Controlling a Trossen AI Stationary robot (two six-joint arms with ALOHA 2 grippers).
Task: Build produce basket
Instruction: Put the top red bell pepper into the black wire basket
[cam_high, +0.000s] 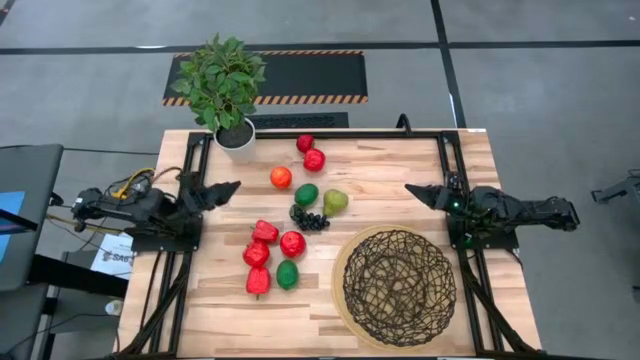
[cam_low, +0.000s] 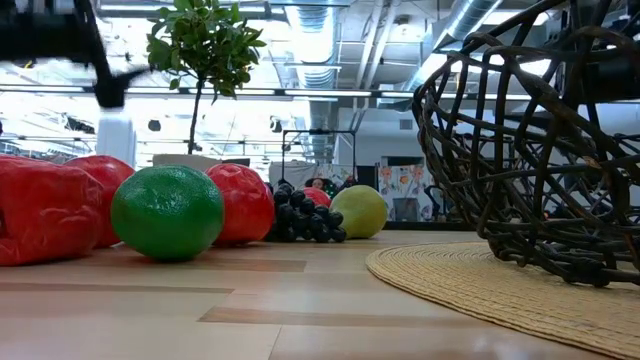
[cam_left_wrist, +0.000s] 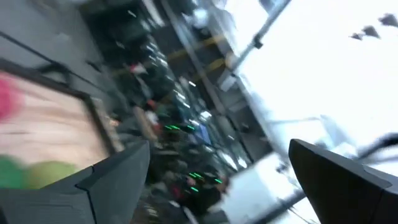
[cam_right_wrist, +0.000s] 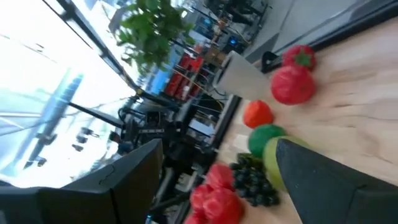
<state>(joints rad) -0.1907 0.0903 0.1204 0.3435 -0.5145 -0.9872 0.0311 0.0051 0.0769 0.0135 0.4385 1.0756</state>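
High view: basket (cam_high: 398, 283) sits empty on a round tan mat (cam_high: 343, 290) at the near right of the table (cam_high: 470, 175), nothing in it yet. Produce lies loose to its left and far side, all apart from the basket: red peppers (cam_high: 259, 256) and a red apple (cam_high: 292, 243) with a green lime (cam_high: 287, 274) near the left arm, dark grapes (cam_high: 309, 218), a second lime (cam_high: 306, 194) and green pear (cam_high: 335, 201) mid-table, orange (cam_high: 281, 177) and two red fruits (cam_high: 310, 153) toward the far edge by the white plant pot (cam_high: 236, 139).

Left gripper (cam_high: 232, 187) hovers at the left rail, fingers spread wide, holding nothing. Right gripper (cam_high: 413, 190) mirrors it at the right rail, fingers apart in its wrist view, also empty. Both tips point inward toward the pile.

Key relation: basket lies right beside the right arm's base and across the table from the left arm. Peppers, apple and lime are nearer the left gripper; pear and grapes sit roughly between the two, a bit closer to the basket. My read is any left-arm pick means a long carry rightward.

Low view shows basket mesh (cam_low: 540, 150) and lime (cam_low: 166, 212) up close, which the high view flattens. Right wrist view catches the produce; left wrist view is mostly smeared, table corner only
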